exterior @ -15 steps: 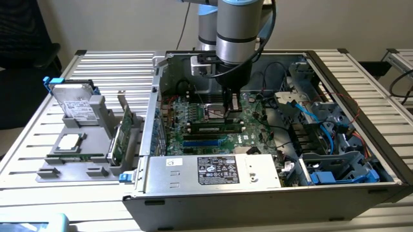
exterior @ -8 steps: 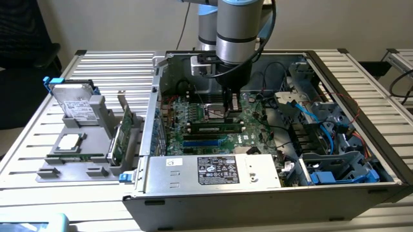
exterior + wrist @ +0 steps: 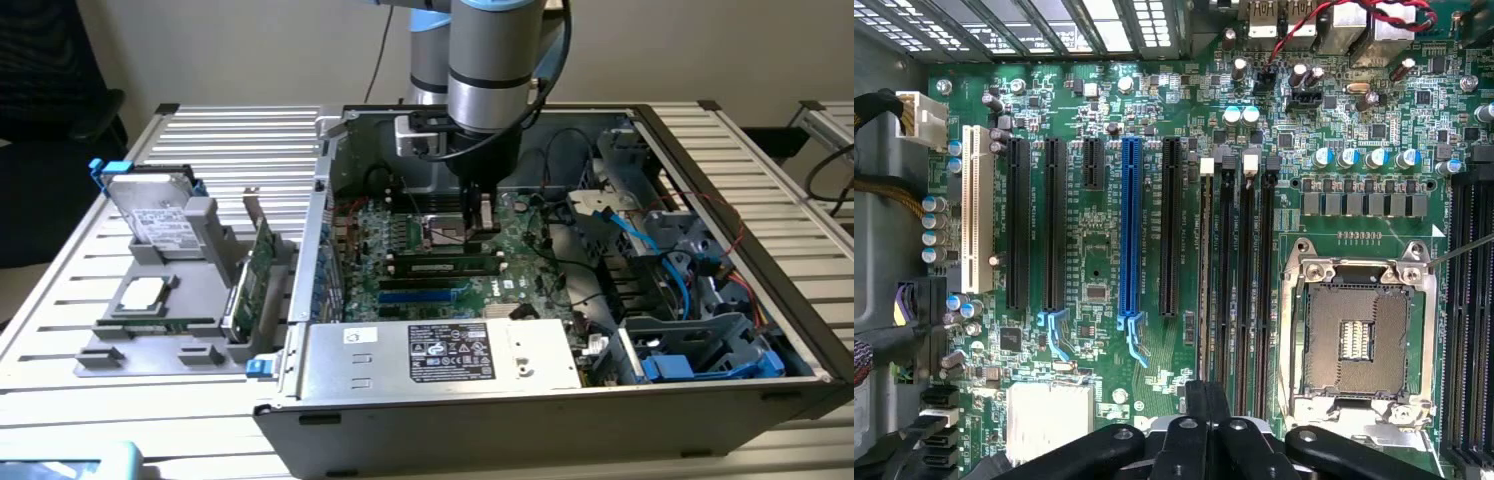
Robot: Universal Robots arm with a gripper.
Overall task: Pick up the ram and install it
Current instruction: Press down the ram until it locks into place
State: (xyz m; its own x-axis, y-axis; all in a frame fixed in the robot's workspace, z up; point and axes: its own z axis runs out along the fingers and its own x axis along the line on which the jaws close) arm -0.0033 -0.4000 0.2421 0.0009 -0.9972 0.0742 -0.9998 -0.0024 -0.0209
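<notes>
The ram stands on edge in a black motherboard slot inside the open computer case, its black chips and small label facing the exterior view. In the wrist view the ram is a thin green line in the memory slot closest to the long expansion slots. My gripper hangs on the arm a little above the ram, apart from it. In the wrist view the gripper lines up with that slot. It is shut, with nothing visible between its black fingers.
Three bare memory slots and the open CPU socket lie beside the ram. The power supply and blue cables crowd the case. Outside it, a grey fixture holds a hard drive, an expansion card and a thin green strip.
</notes>
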